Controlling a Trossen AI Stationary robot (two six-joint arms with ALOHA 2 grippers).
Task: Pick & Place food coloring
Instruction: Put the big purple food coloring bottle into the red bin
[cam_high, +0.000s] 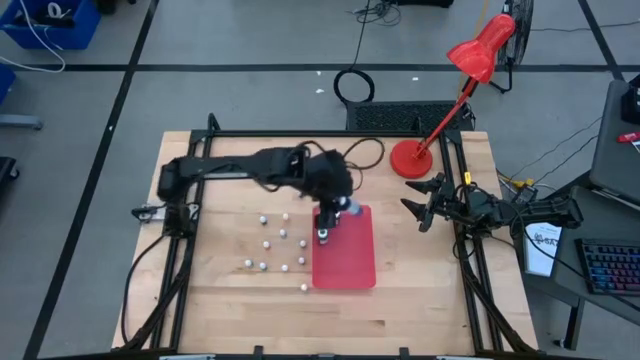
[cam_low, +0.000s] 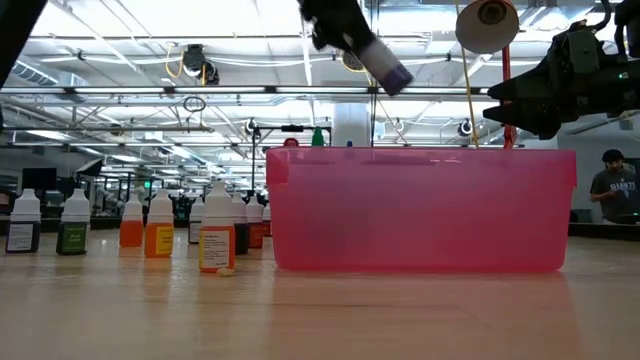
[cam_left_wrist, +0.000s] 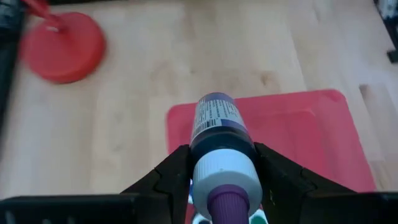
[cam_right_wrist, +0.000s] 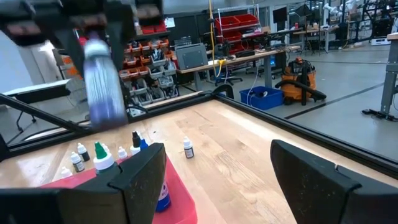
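red lamp (cam_high: 478, 62) stands near the table's (cam_high: 420, 300) far edge.

Note the desk (cam_high: 420, 300): light, smooth wood. The red tray (cam_low: 420, 210) is translucent glossy plastic. The held bottle (cam_left_wrist: 217, 127) carries a printed paper label.

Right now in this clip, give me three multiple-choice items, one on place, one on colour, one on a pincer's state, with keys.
1. Where is the left pincer?
A. Above the red tray
B. Beside the lamp base
C. Off the table

2. What colour is the liquid in the held bottle?
A. Orange
B. Purple
C. Green

3. What is the right pincer doing?
A. Shut on a bottle
B. Shut on the tray rim
C. Open, holding nothing

Key: 1 A, the high view puts it over the tray's upper left part. 2 B, the left wrist view shows dark purple between the fingers. 3 C, the right wrist view shows its fingers spread with nothing between.
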